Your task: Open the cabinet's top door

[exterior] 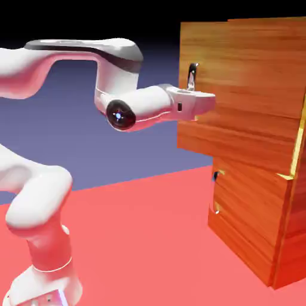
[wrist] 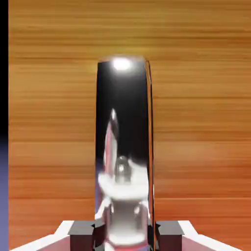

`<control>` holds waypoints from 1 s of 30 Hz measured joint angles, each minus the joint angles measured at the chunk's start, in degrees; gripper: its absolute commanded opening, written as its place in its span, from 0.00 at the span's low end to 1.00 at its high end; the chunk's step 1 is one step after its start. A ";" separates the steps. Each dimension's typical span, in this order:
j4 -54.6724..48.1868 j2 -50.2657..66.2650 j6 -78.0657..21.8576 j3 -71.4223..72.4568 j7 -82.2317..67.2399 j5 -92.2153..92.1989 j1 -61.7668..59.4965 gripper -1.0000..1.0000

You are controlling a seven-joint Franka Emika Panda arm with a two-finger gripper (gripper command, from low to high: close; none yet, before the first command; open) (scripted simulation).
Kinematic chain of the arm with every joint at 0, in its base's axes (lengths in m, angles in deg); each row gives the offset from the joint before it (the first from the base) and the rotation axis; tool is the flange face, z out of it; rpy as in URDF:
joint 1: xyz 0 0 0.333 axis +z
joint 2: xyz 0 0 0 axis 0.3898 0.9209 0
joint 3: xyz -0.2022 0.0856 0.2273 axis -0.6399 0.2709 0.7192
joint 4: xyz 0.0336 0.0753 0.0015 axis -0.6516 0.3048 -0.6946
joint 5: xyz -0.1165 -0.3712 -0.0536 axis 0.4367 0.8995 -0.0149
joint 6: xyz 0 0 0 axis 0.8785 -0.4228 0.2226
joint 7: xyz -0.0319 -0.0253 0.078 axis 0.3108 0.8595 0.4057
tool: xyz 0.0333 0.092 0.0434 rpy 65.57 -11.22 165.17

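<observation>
Gripping the silver handle [wrist: 122, 142] between narrowed fingers [wrist: 81, 236], the gripper [exterior: 202, 101] sat positioned to swing the cabinet's [exterior: 257, 227] top door [exterior: 251, 72] outward.

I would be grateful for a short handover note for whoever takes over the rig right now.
Gripper: at the top door's handle, which fills the gap between the fingertips in the hand view; whether the fingers are clamped on it cannot be told.
Cabinet: upright on the red table. Top door appears swung out a little from the cabinet body; the lower panel is untouched.
Done: handle reached, door seemingly started.
Left: confirm the grip, then pull the top door fully open.
</observation>
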 measured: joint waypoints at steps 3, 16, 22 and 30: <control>-0.28 0.78 -7.48 -6.05 0.38 6.58 -0.27 0.00; -13.46 15.96 -39.87 -29.63 -2.92 28.13 2.39 0.00; -24.00 26.88 -54.82 -38.72 -6.07 32.95 6.09 0.00; -38.97 43.23 -74.43 -47.84 -11.57 34.14 9.03 0.00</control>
